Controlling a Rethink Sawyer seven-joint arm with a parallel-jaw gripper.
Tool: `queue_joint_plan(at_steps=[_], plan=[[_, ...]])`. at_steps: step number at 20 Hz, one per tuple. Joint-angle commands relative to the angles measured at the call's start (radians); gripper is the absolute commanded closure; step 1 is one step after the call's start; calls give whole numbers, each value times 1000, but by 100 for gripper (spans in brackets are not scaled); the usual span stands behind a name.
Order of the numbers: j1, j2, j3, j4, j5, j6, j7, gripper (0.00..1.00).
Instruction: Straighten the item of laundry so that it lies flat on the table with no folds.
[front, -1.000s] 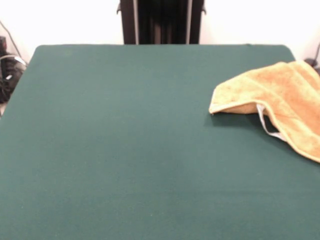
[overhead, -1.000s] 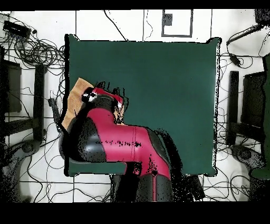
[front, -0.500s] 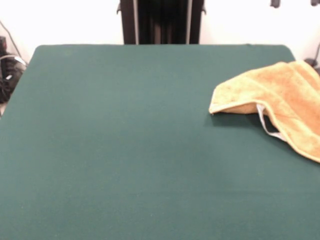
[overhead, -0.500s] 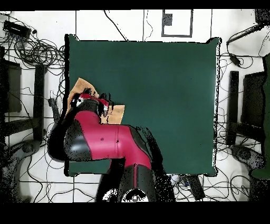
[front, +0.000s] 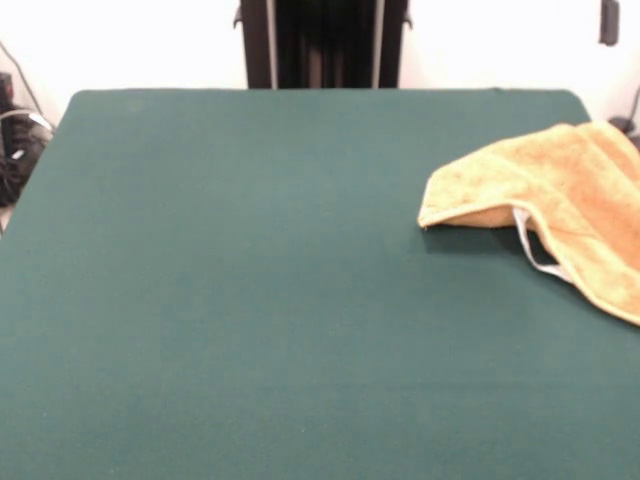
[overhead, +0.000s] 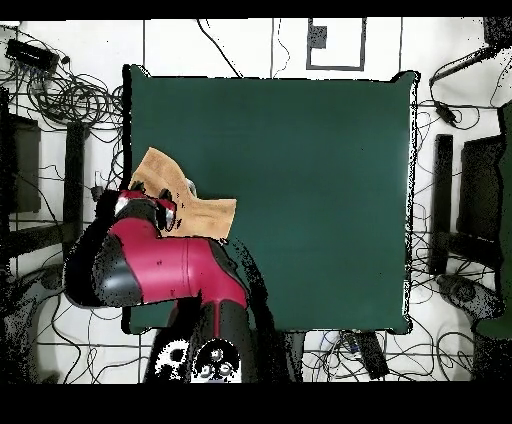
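Getting the towel (front: 560, 205) flat calls for a grip on one free hemmed corner, not the bunched middle, then a slow pull toward open desk (front: 250, 280). It lies crumpled at the desk's edge, a flap doubled over itself. Overhead, the fingers (overhead: 166, 213) sit at the towel's near edge, just beside the fold. They are apart. Dragging inward should help, since the cloth looks to overhang the edge.

The green table (front: 250, 300) carried only the orange towel (front: 560, 200), which lay folded over itself at one side edge, partly overhanging it.
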Motion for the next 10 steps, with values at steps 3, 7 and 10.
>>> queue_joint_plan(at_steps=[3, 7, 10], plan=[[-19, 61, 69, 116, 15, 111, 99, 0], [-67, 52, 83, 111, -23, 139, 28, 0], [-66, 90, 70, 93, -48, 145, 17, 0]])
